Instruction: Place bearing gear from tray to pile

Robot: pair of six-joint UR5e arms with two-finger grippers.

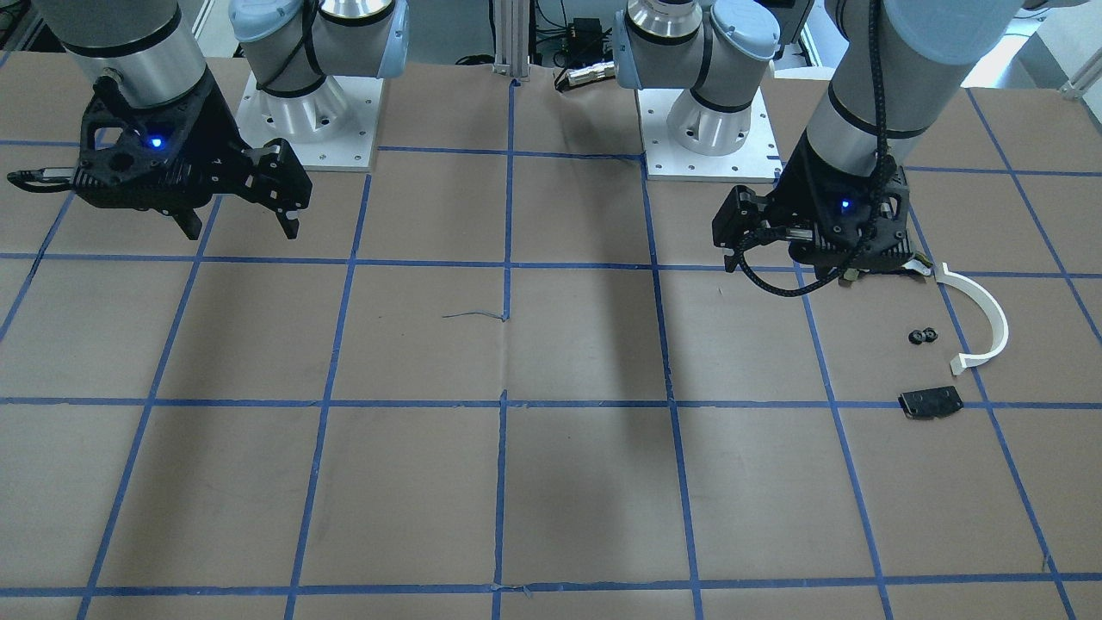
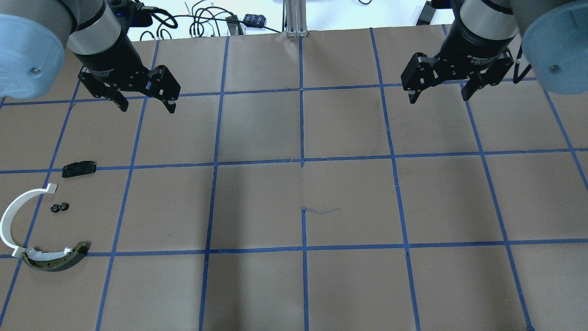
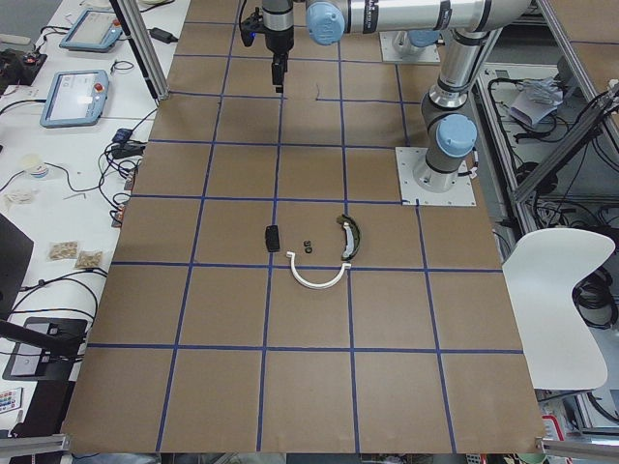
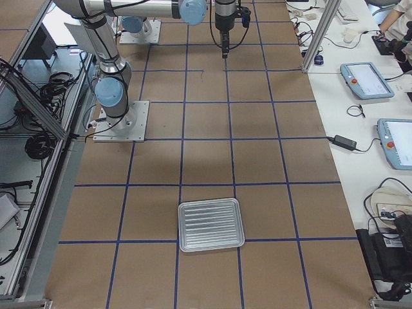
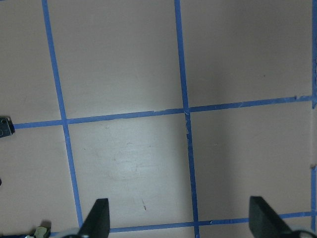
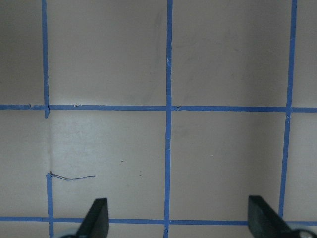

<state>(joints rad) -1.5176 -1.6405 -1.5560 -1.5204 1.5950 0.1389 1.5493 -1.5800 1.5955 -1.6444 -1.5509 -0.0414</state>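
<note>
Though tray ribbed metal, arc smooth white plastic.

Robot's left, you have: plate farthest out, 2 small parts nearer, at the open side of the half-ring, curved piece touching its near end. Tray well apart, right end of the table.

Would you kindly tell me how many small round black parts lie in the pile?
2. One small black part sits beside the other, just outside the open side of the white half-ring, near the flat black plate. None seems hidden.
</note>
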